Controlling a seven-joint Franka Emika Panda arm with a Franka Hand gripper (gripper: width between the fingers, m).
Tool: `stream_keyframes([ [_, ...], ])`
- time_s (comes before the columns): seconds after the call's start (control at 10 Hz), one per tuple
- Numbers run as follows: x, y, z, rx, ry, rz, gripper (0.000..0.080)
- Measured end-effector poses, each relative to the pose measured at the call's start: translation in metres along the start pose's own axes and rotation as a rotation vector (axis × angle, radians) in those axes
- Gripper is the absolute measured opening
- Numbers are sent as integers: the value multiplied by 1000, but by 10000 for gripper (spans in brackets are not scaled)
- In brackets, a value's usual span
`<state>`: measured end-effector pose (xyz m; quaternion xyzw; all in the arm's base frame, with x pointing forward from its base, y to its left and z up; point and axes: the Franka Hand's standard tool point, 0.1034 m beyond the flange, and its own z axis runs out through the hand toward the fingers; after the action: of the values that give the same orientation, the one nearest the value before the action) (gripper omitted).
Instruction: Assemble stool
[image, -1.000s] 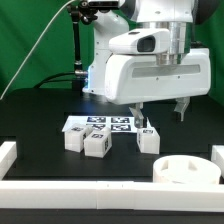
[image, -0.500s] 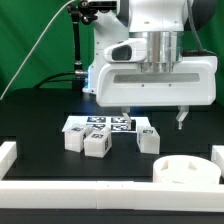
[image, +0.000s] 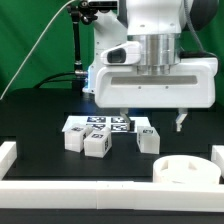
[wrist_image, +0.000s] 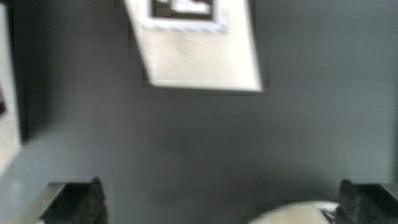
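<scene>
Three short white legs with tags stand on the black table: two together (image: 74, 137) (image: 97, 143) and one apart (image: 148, 139). The round white seat (image: 185, 170) lies at the front on the exterior view's right. My gripper (image: 151, 118) hangs open and empty just above the lone leg, fingers wide apart, touching nothing. In the wrist view the gripper (wrist_image: 222, 205) is open with dark fingertips (wrist_image: 75, 200) at both sides. A white leg (wrist_image: 199, 50) lies ahead of them. The seat's rim (wrist_image: 302, 213) shows by one finger.
The marker board (image: 105, 124) lies flat behind the legs. White border rails run along the front (image: 100, 190) and on the exterior view's left (image: 8, 155). A green backdrop and the arm's base stand behind.
A second ago the hand was turned at an angle. It has rotated to face squarely, fingers spread side by side, and has moved only slowly for the last half second.
</scene>
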<state>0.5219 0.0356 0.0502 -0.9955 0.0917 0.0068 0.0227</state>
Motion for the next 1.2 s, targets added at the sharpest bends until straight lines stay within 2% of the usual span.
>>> stream_keyframes([
  [0.2, 1, -3, 0, 1, 5, -6, 648],
  [0.4, -7, 1, 1, -15, -156, -8, 648],
  [0.6, -4, 3, 8, -39, -346, 8, 648],
  [0.9, -16, 3, 8, -55, -537, 7, 648],
  [1.0, -15, 4, 10, -59, -586, 9, 648],
  [1.2, -21, 6, 12, -57, -709, -25, 648],
])
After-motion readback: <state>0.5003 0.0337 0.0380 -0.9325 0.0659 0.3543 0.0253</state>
